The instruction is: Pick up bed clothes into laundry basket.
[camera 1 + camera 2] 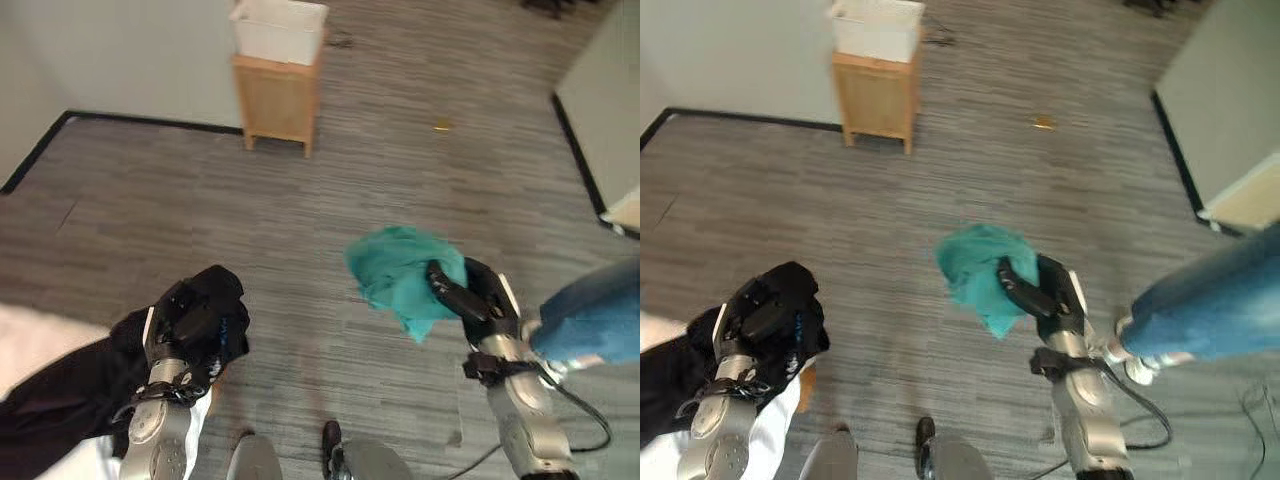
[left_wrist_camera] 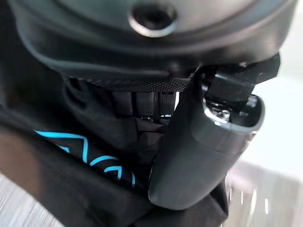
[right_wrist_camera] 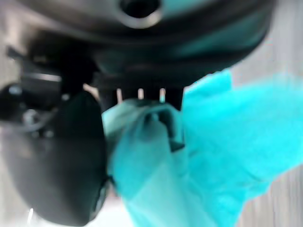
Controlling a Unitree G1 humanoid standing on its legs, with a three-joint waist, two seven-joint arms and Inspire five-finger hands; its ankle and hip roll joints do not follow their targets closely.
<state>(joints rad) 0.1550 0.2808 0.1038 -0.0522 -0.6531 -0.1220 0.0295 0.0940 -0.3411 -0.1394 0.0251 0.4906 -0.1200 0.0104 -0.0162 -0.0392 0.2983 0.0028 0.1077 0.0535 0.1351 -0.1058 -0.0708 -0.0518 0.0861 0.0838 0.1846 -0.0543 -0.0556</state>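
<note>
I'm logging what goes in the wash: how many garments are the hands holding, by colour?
Black garment, in the left hand: 1
Teal garment, in the right hand: 1
Total: 2

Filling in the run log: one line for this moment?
left hand: shut on black garment | right hand: shut on teal cloth | white basket: on wooden stand, far ahead

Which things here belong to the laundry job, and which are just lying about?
Job:
- black garment, gripped in the left hand
- teal cloth, gripped in the right hand
- white basket on the wooden stand

Lying about:
- small yellowish scrap on the floor
- person's jeans leg beside the right arm
</note>
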